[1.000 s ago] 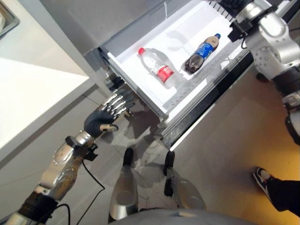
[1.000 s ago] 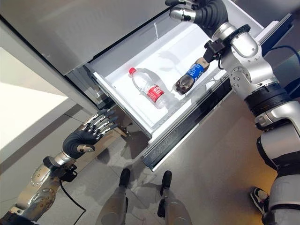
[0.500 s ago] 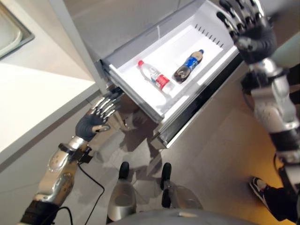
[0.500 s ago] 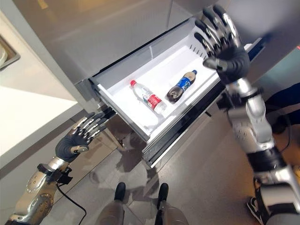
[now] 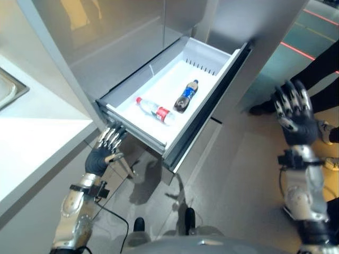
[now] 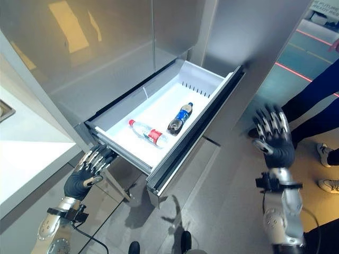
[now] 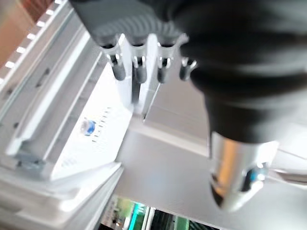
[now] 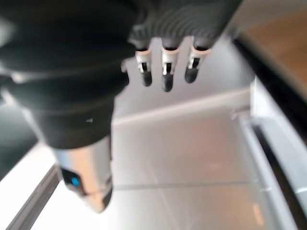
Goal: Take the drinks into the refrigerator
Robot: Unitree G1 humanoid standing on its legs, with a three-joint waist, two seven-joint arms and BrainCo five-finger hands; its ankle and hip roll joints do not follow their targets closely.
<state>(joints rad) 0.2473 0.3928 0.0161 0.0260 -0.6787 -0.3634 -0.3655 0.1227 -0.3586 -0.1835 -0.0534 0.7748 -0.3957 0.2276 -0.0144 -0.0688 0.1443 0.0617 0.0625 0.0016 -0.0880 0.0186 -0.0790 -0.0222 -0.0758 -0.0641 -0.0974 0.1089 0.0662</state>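
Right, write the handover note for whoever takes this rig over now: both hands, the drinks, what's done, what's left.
Left hand: open, holding nothing, beside the near left corner of the drawer.
Right hand: open, holding nothing, raised off to the right, apart from the drawer.
Drinks: the water bottle with a red label and the cola bottle with a blue label both lie on their sides in the white refrigerator drawer, apart from each other.
Done: both drinks are in the drawer.
Left: the drawer is pulled out, so it likely needs pushing shut. A person's legs stand to the right; mind them.
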